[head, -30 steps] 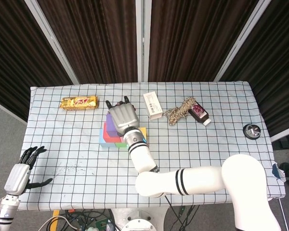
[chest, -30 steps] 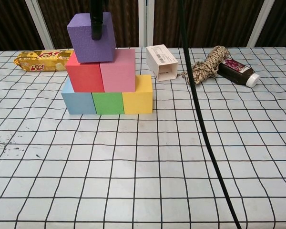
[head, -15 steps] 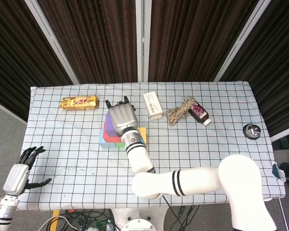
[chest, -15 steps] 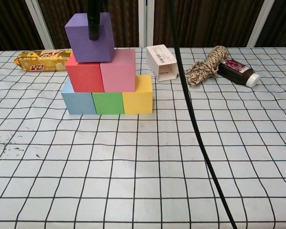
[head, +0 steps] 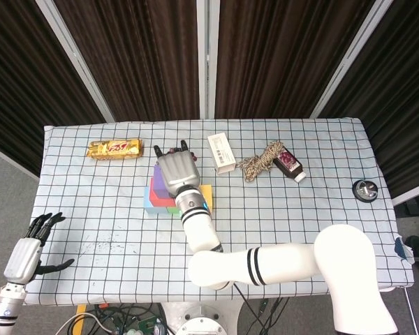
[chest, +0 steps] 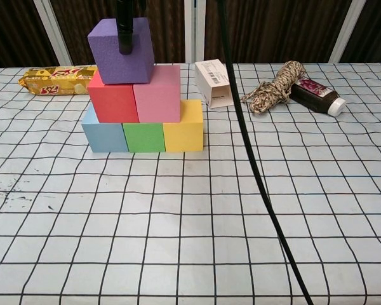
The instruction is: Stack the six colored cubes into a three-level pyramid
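Note:
A pyramid stands on the checked cloth. Its bottom row is a light blue cube (chest: 105,135), a green cube (chest: 143,136) and a yellow cube (chest: 183,133). A red cube (chest: 113,101) and a pink cube (chest: 157,95) sit on them. The purple cube (chest: 138,60) is on top, mostly over the red one and left of centre. My right hand (head: 176,172) covers the stack from above and grips the purple cube, with one dark finger (chest: 124,32) down its front face. My left hand (head: 28,252) hangs open off the table's front left corner.
A gold candy bar (chest: 51,79) lies left of the stack. A white box (chest: 214,82), a coil of rope (chest: 276,86) and a dark bottle (chest: 316,95) lie to the right. A black round object (head: 364,189) sits near the right edge. A black cable (chest: 254,178) crosses the chest view.
The purple cube has barely moved on the second level under my right hand. The cable in the chest view has swung left. The left hand has barely moved.

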Robot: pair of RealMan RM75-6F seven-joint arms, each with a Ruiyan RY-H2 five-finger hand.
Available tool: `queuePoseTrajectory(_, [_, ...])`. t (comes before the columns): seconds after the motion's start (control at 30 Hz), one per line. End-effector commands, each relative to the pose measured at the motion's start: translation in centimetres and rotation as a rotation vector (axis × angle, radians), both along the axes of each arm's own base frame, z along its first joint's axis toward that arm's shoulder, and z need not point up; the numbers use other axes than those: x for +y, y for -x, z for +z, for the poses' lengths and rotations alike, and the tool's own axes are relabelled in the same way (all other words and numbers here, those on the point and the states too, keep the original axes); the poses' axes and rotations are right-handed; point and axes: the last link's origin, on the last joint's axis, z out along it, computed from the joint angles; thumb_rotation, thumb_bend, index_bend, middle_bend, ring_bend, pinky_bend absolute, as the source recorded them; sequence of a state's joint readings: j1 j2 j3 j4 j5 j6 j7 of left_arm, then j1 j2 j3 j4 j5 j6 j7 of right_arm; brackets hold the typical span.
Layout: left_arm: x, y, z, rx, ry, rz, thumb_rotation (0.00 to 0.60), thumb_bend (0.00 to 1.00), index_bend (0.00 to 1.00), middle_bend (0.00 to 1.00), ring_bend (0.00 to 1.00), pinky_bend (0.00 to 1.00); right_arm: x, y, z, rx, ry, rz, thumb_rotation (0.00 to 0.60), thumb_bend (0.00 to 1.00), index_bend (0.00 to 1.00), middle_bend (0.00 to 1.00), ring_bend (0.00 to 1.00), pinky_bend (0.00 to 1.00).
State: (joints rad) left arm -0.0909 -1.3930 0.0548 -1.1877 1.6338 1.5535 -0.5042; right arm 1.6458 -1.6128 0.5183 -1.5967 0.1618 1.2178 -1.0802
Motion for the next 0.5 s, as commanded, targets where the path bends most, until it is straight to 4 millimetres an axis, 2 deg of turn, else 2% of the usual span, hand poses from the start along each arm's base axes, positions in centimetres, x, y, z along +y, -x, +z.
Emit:
queuePoseTrajectory(0.03, [0.01, 0.0, -0.01, 0.001, 0.0, 0.0, 0.6, 0.0, 0.05, 0.15, 0.05, 0.02, -0.01, -0.03, 0.02, 0.001, 0.0, -0.001, 0.6, 0.15, 0.0, 0.59, 0.19, 0.0])
queuePoseTrajectory(0.5, [-0.05, 0.13, 0.01, 0.002, 0.001, 0.005, 0.6, 0.0, 0.05, 0.15, 0.05, 0.02, 0.06, -0.15, -0.54, 0.013, -0.014, -0.003, 0.6, 0.16, 0.0, 0.59, 0.19, 0.0])
